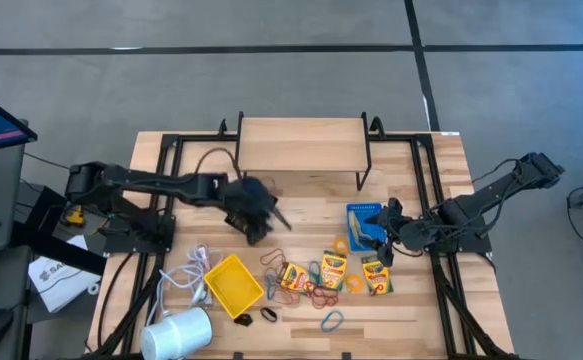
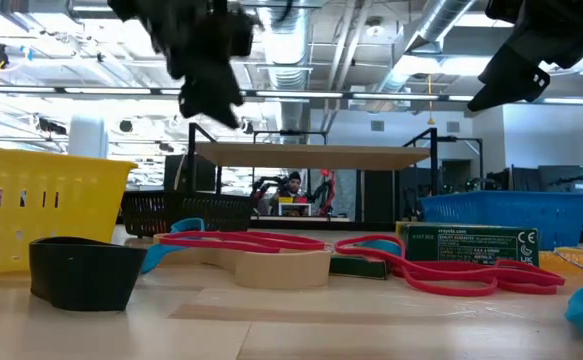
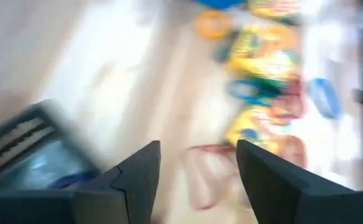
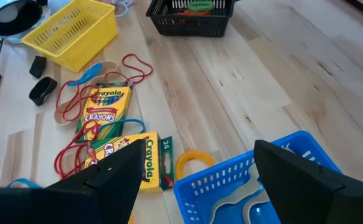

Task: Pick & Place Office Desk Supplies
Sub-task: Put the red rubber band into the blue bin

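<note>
Three yellow-and-green crayon boxes [image 1: 332,267] lie flat on the table, two between the yellow bin [image 1: 233,283] and the blue bin [image 1: 364,226] and one in front of the blue bin. Loose rubber-band rings [image 1: 321,295] lie around and partly over the boxes [image 4: 105,106]. Two small dark clips [image 1: 269,314] rest near the table's near edge. My left gripper [image 1: 271,222] is open and hangs in the air beside the black bin [image 4: 190,15]; a red band [image 3: 203,174] shows between its fingers, below them. My right gripper [image 1: 384,243] is open above the blue bin's [image 4: 262,186] near side and holds nothing.
A wooden shelf on a black frame [image 1: 301,145] stands at the table's far side. A white cylinder [image 1: 179,333] and a white coiled cable [image 1: 191,270] lie near the yellow bin. An orange ring [image 4: 193,163] lies against the blue bin. Bare wood [image 4: 256,81] lies between the black and blue bins.
</note>
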Controlling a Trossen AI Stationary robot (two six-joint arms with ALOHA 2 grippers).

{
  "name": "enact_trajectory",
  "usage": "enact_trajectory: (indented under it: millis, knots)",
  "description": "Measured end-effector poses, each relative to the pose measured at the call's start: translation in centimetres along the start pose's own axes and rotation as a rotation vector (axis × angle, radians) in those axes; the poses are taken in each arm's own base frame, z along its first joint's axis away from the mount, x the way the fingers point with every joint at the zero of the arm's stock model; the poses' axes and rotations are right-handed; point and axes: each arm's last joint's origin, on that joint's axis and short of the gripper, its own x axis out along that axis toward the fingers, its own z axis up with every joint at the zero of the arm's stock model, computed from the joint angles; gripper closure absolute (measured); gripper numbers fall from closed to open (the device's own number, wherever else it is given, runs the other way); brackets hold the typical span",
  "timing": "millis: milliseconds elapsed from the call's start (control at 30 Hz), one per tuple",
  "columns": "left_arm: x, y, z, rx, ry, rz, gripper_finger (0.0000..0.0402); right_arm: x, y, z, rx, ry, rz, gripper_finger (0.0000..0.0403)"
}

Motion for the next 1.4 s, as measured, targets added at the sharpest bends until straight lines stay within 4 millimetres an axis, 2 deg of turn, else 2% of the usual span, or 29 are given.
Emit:
enact_trajectory:
  millis: [67,233,333,467,667,933,1033,1167,1200,1400]
  knots:
    - [1.4,-1.2,-0.6,0.013,0.023,-0.002,0.0213,0.0,0.0,0.0,0.000,0.001,0.000,0.0108]
    - [6.8,-1.6,-3.0,-0.033,0.196,0.029,0.0244,0.0,0.0,0.0,0.000,0.000,0.000,0.0108]
    - [9.7,-1.9,-4.1,-0.041,0.273,-0.064,0.0255,0.0,0.0,0.0,0.000,0.000,0.000,0.0108]
    - [12.1,-2.2,-5.4,-0.042,0.337,-0.140,0.0256,0.0,0.0,0.0,0.009,0.008,0.009,0.0108]
    - [12.5,-2.5,-5.7,-0.035,0.351,-0.157,0.0243,0.0,0.0,-0.1,0.007,0.014,0.009,0.0108]
    - [11.3,-2.7,-4.9,0.003,0.300,-0.157,0.0253,0.0,0.0,-0.1,0.006,0.015,0.009,0.0108]
    - [11.3,-2.6,-5.0,0.023,0.304,-0.155,0.0284,0.0,0.0,-0.1,0.004,0.015,0.009,0.0108]
    - [11.3,-2.8,-5.1,0.084,0.300,-0.163,0.0374,0.0,0.0,-0.1,0.004,0.015,0.009,0.0108]
    - [11.3,-2.8,-5.1,0.096,0.301,-0.165,0.0387,0.0,0.0,-0.1,0.005,0.015,0.009,0.0108]
    - [10.6,-2.8,-4.7,0.105,0.289,-0.159,0.0398,0.0,0.0,-0.1,0.005,0.015,0.009,0.0108]
